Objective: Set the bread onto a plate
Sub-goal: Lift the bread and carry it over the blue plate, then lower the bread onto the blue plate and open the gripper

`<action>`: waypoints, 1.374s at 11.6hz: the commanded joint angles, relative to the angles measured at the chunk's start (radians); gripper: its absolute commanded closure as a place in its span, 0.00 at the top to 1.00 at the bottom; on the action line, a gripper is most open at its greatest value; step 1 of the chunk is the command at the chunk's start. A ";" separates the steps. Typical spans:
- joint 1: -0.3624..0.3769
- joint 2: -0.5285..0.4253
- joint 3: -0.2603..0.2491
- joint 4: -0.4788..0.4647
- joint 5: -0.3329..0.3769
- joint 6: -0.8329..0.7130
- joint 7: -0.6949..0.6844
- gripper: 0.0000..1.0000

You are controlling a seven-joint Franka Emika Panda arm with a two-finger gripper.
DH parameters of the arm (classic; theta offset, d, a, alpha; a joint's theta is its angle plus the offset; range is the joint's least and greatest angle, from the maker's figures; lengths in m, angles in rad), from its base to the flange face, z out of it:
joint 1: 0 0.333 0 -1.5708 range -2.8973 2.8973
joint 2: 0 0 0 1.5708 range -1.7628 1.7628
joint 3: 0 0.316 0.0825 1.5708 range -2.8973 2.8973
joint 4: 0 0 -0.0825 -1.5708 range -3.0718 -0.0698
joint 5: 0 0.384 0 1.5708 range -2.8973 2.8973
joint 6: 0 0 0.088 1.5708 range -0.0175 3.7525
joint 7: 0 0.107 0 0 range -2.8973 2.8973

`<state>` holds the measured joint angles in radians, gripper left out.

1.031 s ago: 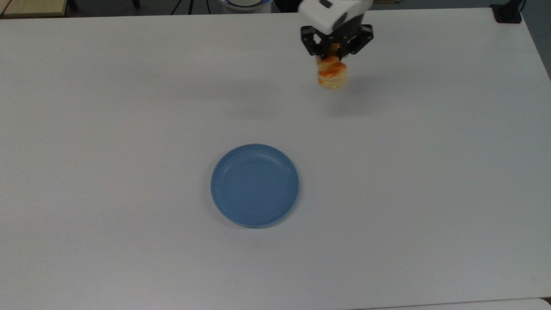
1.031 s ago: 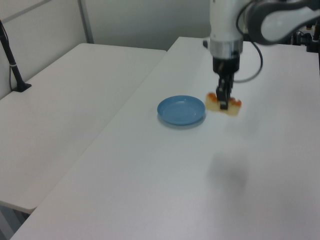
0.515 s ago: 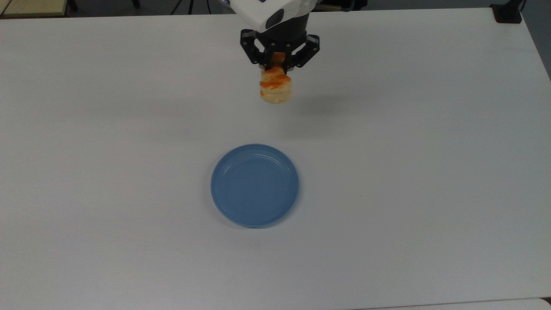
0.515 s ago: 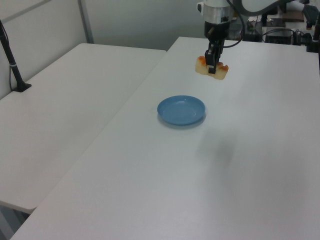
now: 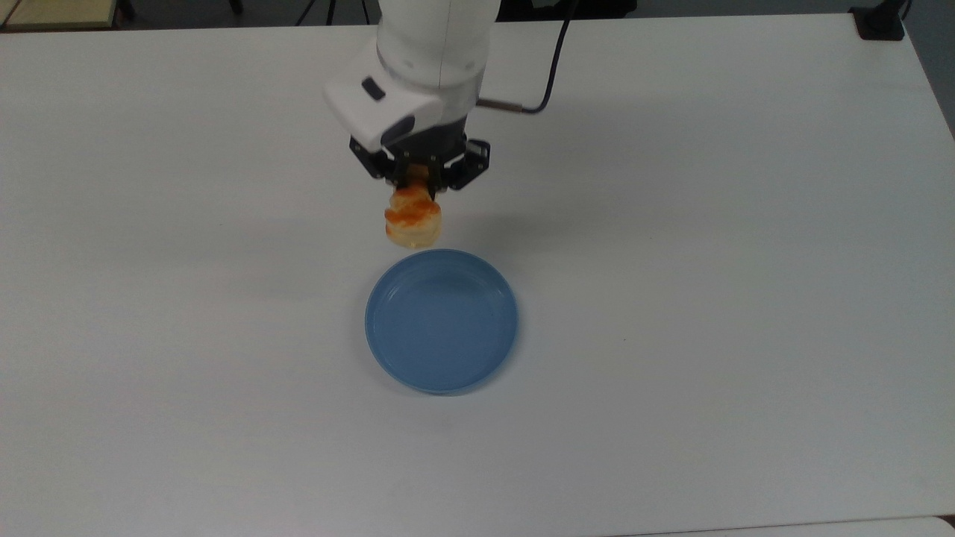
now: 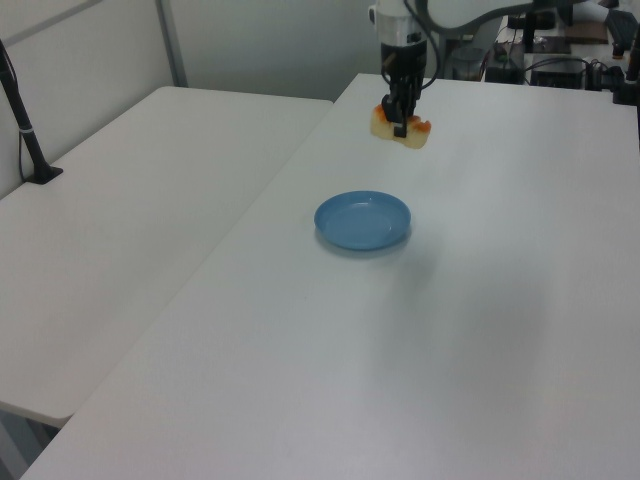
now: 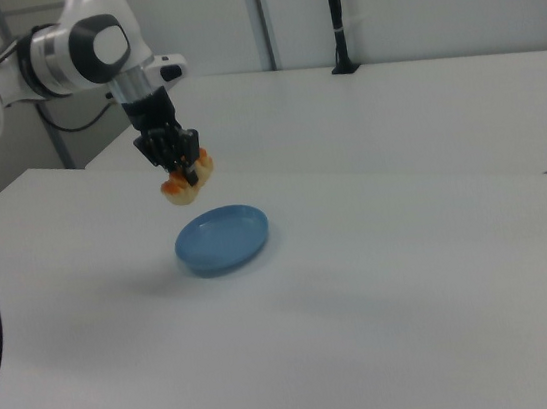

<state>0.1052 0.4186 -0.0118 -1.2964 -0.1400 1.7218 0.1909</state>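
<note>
The bread (image 5: 412,221) (image 6: 400,129) (image 7: 187,180), pale yellow with orange-brown glazed bumps, hangs in the air with my gripper (image 5: 418,186) (image 6: 401,122) (image 7: 183,171) shut on its middle. The blue plate (image 5: 442,321) (image 6: 363,220) (image 7: 223,238) lies flat on the white table with nothing on it. In the top view the bread sits just above the plate's upper rim. The right view shows it held well above the table, over the plate's left edge.
The white table (image 5: 709,224) spreads wide around the plate. A black cable (image 5: 548,71) runs from the arm. A second white table (image 6: 130,200) stands on the left view's left, with a black post (image 6: 25,130) on it.
My gripper has carried the bread from the top view's upper right toward the left and down, ending close to the plate's upper rim. The plate has not moved.
</note>
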 commanded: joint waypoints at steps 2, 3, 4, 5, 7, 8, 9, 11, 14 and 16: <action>0.011 0.143 -0.013 0.083 -0.010 0.079 0.054 0.32; 0.011 0.187 -0.011 0.104 -0.009 0.091 0.083 0.31; 0.011 0.242 -0.011 0.145 -0.010 0.096 0.102 0.31; 0.013 0.267 -0.010 0.160 -0.010 0.099 0.105 0.31; 0.016 0.275 -0.004 0.157 -0.010 0.125 0.113 0.31; 0.022 0.282 -0.002 0.157 -0.010 0.130 0.120 0.31; 0.024 0.290 -0.002 0.157 -0.010 0.143 0.128 0.31; 0.025 0.298 0.001 0.152 -0.010 0.167 0.151 0.35; 0.025 0.301 0.001 0.135 -0.016 0.186 0.166 0.68; 0.033 0.313 0.004 0.126 -0.050 0.202 0.192 0.72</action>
<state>0.1232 0.7242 -0.0071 -1.1582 -0.1495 1.8876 0.3350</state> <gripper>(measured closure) 0.304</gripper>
